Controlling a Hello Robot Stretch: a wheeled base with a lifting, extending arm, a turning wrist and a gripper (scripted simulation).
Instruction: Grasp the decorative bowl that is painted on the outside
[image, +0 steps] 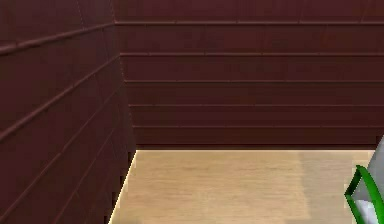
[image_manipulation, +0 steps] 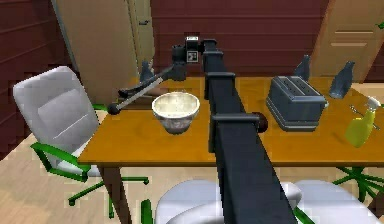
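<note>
1. Arm side view, at its left: a white chair (image_manipulation: 55, 100) with a green frame stands by the wooden table (image_manipulation: 125, 135)
2. My gripper (image_manipulation: 128, 96) reaches out above the table's left part, near the bowl; I cannot tell its grip or whether it holds anything
3. The bowl (image_manipulation: 175, 110) stands upright on the table, just left of my arm (image_manipulation: 235, 130): round, cream, with faint mottled markings outside
4. Right of my arm stand a grey toaster (image_manipulation: 295, 100) and a yellow spray bottle (image_manipulation: 362, 122)
5. Forward view gives instead dark panelled walls (image: 240, 80), pale floor (image: 230, 185) and a green-edged thing (image: 362, 190) at its right
</note>
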